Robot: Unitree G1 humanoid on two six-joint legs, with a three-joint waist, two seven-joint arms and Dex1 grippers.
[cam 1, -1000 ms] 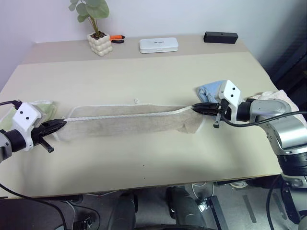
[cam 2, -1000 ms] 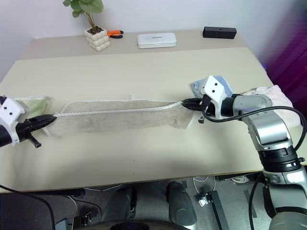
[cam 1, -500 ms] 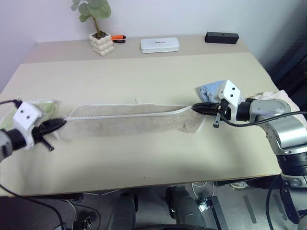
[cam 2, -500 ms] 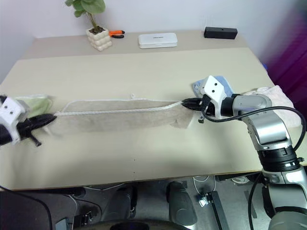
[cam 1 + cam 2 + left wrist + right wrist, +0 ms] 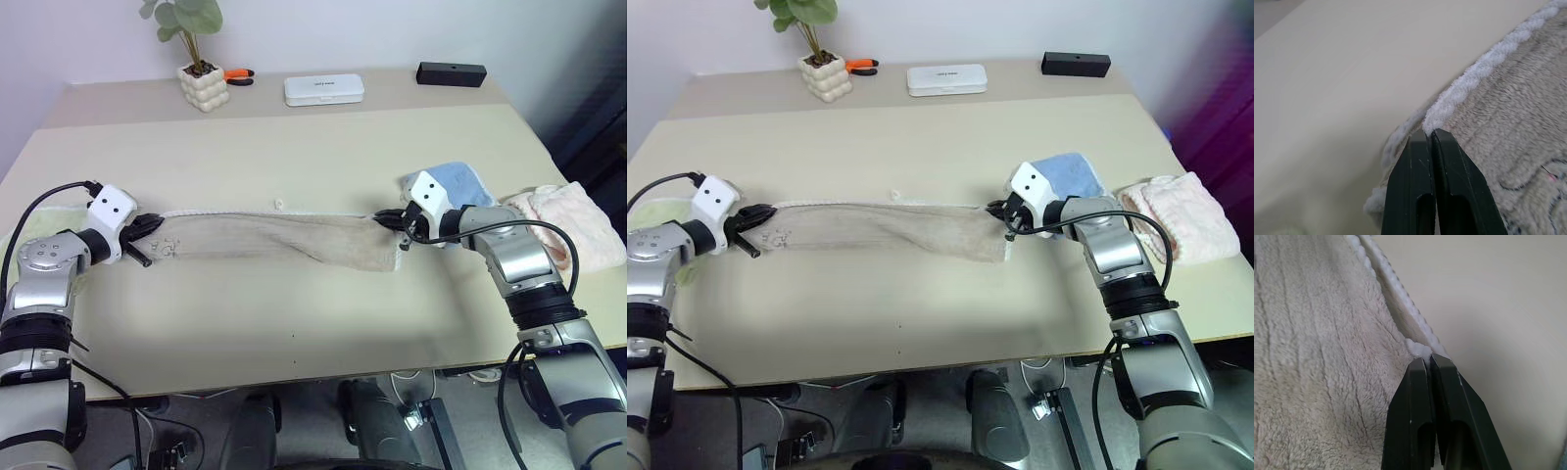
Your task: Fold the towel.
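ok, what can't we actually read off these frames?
- Towel layers: bunched into a strip in the head views, so how many folds it has is hidden.
- Label and loop: a small white speck at the far edge, too small to identify.
- Light-green cloth: mostly hidden behind the left claw and arm.
- Wrist views: towel corner pinched by right claw; the rest is cut off.

We can't read any txt, brand or no. here. The white case [image 5: 324,90] at the far edge has a faint dark mark on its lid, too small to make out.
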